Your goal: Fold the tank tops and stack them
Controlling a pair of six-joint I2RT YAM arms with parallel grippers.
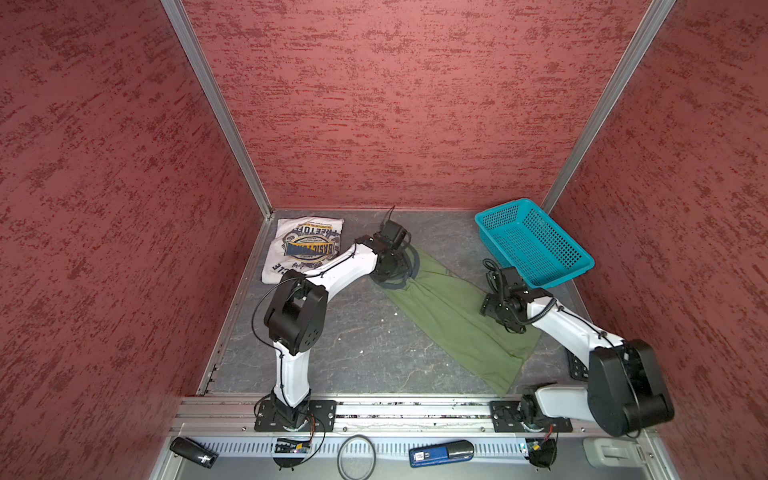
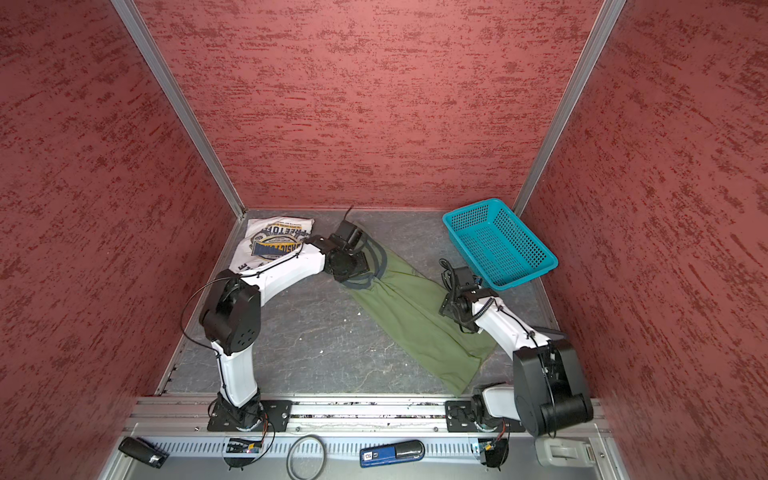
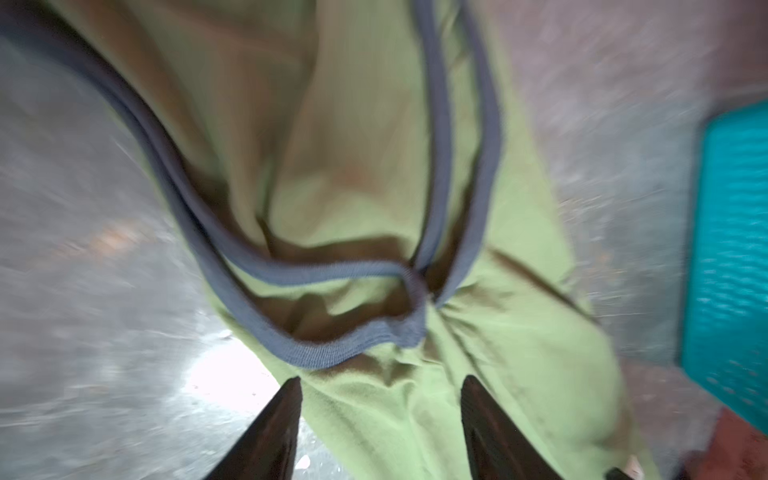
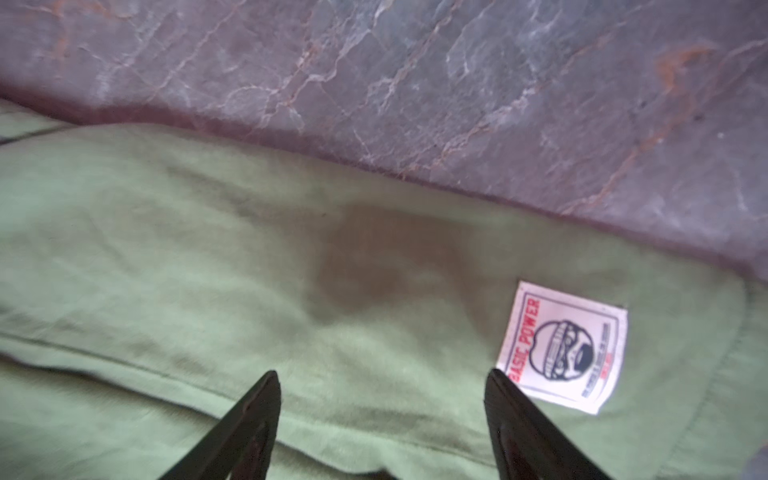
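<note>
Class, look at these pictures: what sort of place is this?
Likely a robot test booth, not a home: left arm and right arm bolted to a metal rail, red walls boxing in a small tabletop.

Tally, kind by kind

Two tops: one white tank top (image 1: pixel 305 249), one green tank top (image 1: pixel 453 316), the green with one white label (image 4: pixel 563 347). One teal basket (image 1: pixel 540 245). Two robot arms, left arm (image 1: pixel 345 266) and right arm (image 1: pixel 569 328), with one gripper each: left gripper (image 3: pixel 380 380), right gripper (image 4: pixel 382 374). On the front ledge: one black cylinder (image 1: pixel 193 452), one black ring (image 1: pixel 356 457), one blue-and-black gadget (image 1: pixel 440 453), one grey box (image 1: pixel 611 453).
</note>
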